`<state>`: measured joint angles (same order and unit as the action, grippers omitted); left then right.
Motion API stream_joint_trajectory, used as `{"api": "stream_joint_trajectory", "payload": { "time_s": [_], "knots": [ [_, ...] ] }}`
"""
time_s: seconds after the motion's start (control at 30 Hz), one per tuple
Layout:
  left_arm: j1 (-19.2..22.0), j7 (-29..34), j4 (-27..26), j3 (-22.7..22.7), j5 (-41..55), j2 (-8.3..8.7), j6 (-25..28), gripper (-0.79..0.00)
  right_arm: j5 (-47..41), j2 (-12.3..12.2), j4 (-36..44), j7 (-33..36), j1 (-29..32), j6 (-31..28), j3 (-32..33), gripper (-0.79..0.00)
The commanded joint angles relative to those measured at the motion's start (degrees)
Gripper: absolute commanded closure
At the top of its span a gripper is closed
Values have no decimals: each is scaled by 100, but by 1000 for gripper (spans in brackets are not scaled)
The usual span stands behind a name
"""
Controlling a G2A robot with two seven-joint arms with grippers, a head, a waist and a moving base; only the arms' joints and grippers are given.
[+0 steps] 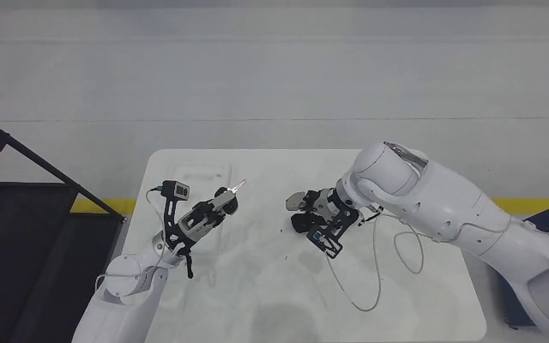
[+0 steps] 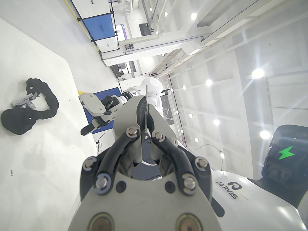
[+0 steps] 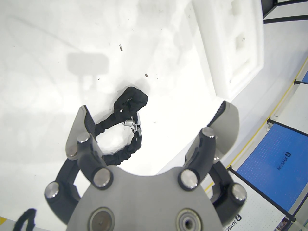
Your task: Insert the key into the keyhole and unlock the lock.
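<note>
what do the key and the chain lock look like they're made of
The key looks like bare silvery metal: a thin, bright blade. The chain lock wears a matte black, wrinkled sleeve, probably fabric; its small fitting shines like polished steel.

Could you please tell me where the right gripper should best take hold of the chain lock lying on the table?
Grip the bulky black lock body, coming from straight above. It is the thickest and probably the only rigid part, while the sleeved chain lies limp and flat on the table. The right gripper hangs over it with its jaws open. Leave the silver fitting uncovered.
</note>
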<state>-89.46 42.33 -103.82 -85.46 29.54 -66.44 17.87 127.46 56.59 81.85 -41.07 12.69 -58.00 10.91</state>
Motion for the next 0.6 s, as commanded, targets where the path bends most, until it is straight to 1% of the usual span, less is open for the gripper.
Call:
{"api": "stream_joint_trajectory", "payload": {
  "time_s": [0.0,0.1,0.17,0.27,0.37,0.43,0.47,0.5,0.53,0.57],
  "knots": [
    [0,0,0,0,0,0,0,0,-96,0,-51,18,70,61,20,-785],
    [0,0,0,0,0,0,0,0,-275,53,-313,432,151,0,29,-785],
    [0,0,0,0,0,0,0,0,-593,146,-542,497,107,0,7,-785],
    [0,0,0,0,0,0,0,0,-757,350,-982,486,0,0,-117,-785],
    [0,0,0,0,0,0,0,0,-501,605,-1580,581,-72,0,-117,-785],
    [0,0,0,0,0,0,0,0,-274,786,-1936,542,-53,0,-117,-637],
    [0,0,0,0,0,0,0,0,-177,878,-2107,443,-32,0,-117,-585],
    [0,0,0,0,0,0,0,0,-53,970,-2273,346,-26,0,-117,-579],
    [0,0,0,0,0,0,0,0,97,1065,-2451,269,-18,0,-117,-591],
    [0,0,0,0,0,0,0,0,256,1162,-2634,183,10,0,-117,-542]
  ]
}}
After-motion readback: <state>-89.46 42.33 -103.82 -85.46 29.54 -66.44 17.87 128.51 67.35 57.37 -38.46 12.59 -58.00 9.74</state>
